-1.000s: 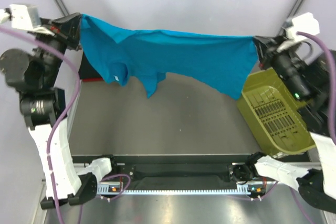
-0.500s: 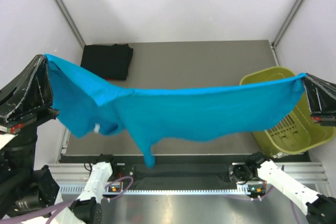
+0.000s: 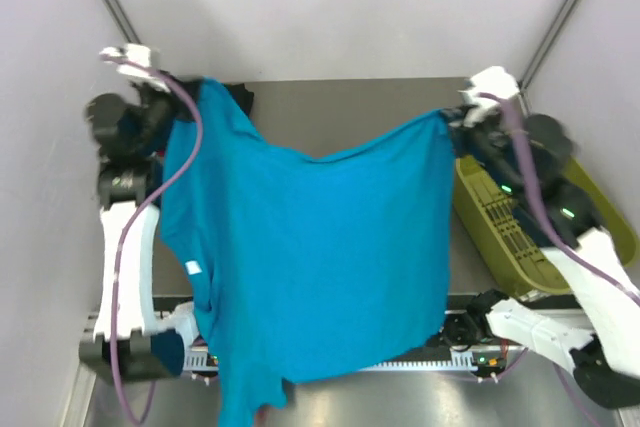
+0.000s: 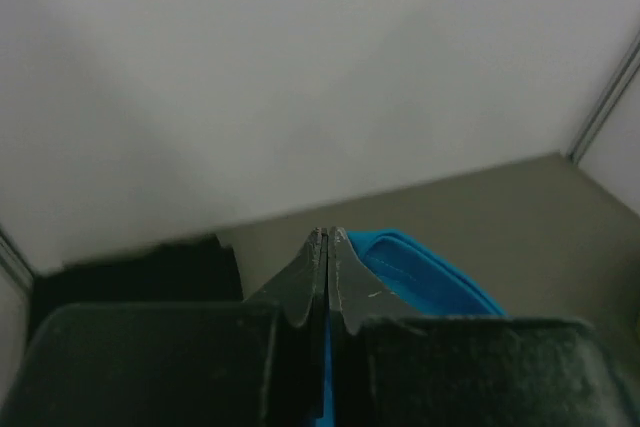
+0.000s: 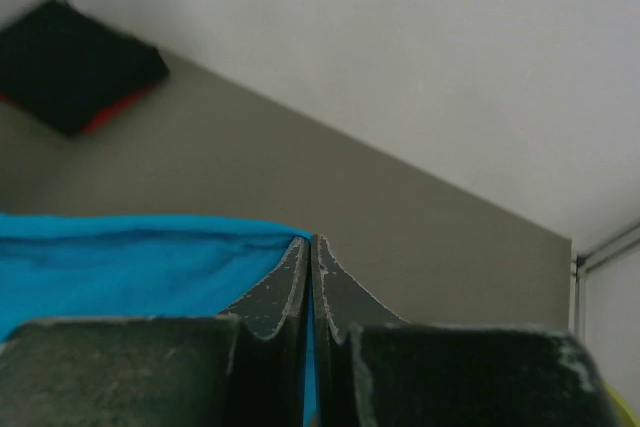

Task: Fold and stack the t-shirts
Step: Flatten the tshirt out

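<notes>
The teal-blue t-shirt hangs spread between both grippers, draping over the table toward the near edge, its small white label at the left. My left gripper is shut on its upper left corner; the left wrist view shows teal cloth pinched in the left gripper. My right gripper is shut on the upper right corner; the right wrist view shows cloth in the right gripper. The folded black t-shirt lies at the far left with a red one beneath.
The yellow-green plastic bin stands at the right, partly behind my right arm. The grey table shows beyond the shirt. White walls with metal corner posts enclose the back and sides.
Both grippers moved down, closer together. The teal shirt now hangs down long toward the near edge, hiding most of the table.
</notes>
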Robot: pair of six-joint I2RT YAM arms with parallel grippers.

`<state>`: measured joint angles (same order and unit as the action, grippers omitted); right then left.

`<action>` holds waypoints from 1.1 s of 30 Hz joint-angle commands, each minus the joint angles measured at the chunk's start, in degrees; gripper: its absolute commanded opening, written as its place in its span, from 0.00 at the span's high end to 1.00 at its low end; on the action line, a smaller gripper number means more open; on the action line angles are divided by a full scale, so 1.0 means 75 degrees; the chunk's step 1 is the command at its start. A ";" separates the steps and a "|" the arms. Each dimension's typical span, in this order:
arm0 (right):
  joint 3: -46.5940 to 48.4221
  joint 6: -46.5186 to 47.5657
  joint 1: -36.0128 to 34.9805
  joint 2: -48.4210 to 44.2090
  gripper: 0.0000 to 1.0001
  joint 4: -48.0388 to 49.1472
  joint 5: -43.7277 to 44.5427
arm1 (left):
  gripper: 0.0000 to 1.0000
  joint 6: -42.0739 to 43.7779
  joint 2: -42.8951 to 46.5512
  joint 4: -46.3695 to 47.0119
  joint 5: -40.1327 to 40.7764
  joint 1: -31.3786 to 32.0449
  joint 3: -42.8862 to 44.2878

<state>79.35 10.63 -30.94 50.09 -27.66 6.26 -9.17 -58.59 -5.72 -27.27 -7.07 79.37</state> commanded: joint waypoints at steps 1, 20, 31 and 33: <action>-0.0815 0.0527 0.0082 0.0771 1.00 0.1237 0.0489 | 1.00 0.0285 -0.0669 0.1346 -0.0583 -0.0006 -0.1287; 0.0821 0.0035 0.2731 0.6528 1.00 0.3594 -0.2381 | 1.00 0.0309 -0.6600 0.2496 -0.2035 0.0040 0.1180; 0.1700 -0.0198 0.2719 0.6835 1.00 0.3431 -0.2265 | 1.00 0.1057 -0.6699 0.1314 -0.1112 0.0415 0.2613; 0.1911 -0.0537 0.2719 0.6240 1.00 0.3278 -0.2218 | 1.00 0.1140 -0.5998 0.1383 -0.0877 0.0462 0.2518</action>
<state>88.64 9.63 -10.37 104.75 -4.84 -10.59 -3.95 -114.26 2.87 -37.23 -4.12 97.78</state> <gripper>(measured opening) 0.005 0.011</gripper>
